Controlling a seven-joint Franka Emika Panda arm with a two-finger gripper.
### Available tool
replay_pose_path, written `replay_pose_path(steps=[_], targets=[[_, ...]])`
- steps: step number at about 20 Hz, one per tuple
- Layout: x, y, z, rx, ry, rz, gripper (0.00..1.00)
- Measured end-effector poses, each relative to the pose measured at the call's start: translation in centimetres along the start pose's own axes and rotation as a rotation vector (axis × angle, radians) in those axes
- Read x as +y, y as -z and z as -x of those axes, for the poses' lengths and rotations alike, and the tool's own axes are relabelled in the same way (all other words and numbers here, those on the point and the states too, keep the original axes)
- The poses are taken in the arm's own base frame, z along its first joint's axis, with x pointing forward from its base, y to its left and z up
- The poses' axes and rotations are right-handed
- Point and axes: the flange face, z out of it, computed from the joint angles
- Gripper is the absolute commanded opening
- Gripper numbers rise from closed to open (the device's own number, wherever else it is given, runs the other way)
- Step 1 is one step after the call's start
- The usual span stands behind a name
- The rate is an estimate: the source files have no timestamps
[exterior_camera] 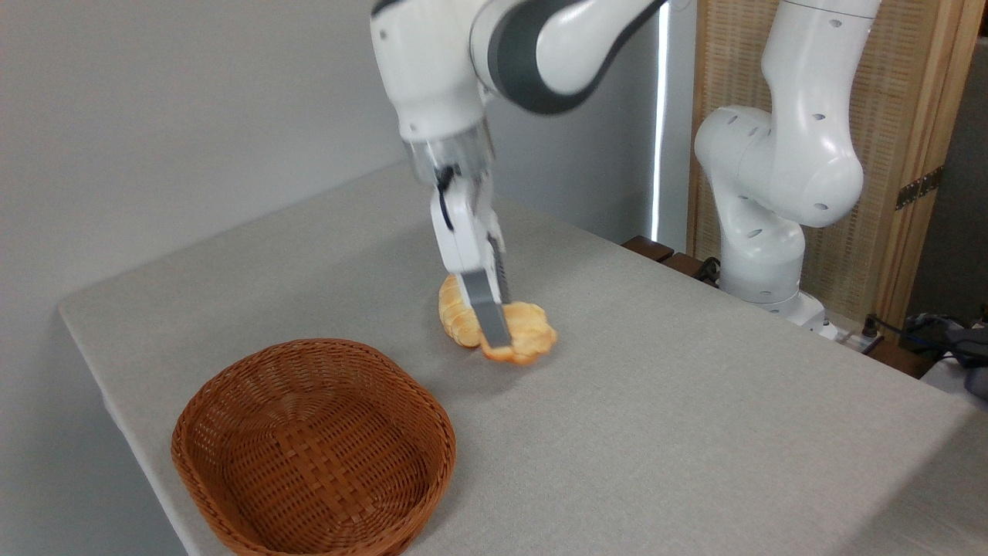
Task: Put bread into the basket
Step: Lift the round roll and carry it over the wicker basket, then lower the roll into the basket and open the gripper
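Bread, a small squat golden-orange bun with lumpy edges, sits mid-table beside a ridged roll, apart from the oval brown wicker basket. Robot fingers straddle it; whether they grip is unclear. It looks light and soft, best pinched gently across its sides.

The grey table lies bare between the bun and the wicker basket, so that stretch is open. The basket has low sides and an unfilled hollow, open from above. A ridged roll sits touching the bun on its left side, crowding that flank. The gripper stands down over the bun, blocking access from above. The table's right half is open up to the robot's base at the far edge
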Motion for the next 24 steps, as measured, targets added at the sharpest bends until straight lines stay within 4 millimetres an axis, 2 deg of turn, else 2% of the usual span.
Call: replay_pose_path(steps=[3, 9, 13, 17, 18, 21, 23, 24], targets=[[-1.2, 4.0, -0.1, 0.081, 0.096, -0.083, 0.44], [-3.6, 7.2, 0.2, 0.2, 0.25, -0.205, 0.44], [-6.4, 7.5, 1.4, 0.244, 0.36, -0.271, 0.44], [-9.7, 5.7, 2.7, 0.276, 0.449, -0.342, 0.47], [-10.2, 5.4, 2.9, 0.28, 0.461, -0.352, 0.55], [-11.9, 3.5, 4.1, 0.28, 0.5, -0.373, 0.89], [-12.5, 2.3, 4.4, 0.275, 0.518, -0.37, 0.99], [-12.9, 1.6, 4.3, 0.275, 0.541, -0.363, 1.0]])
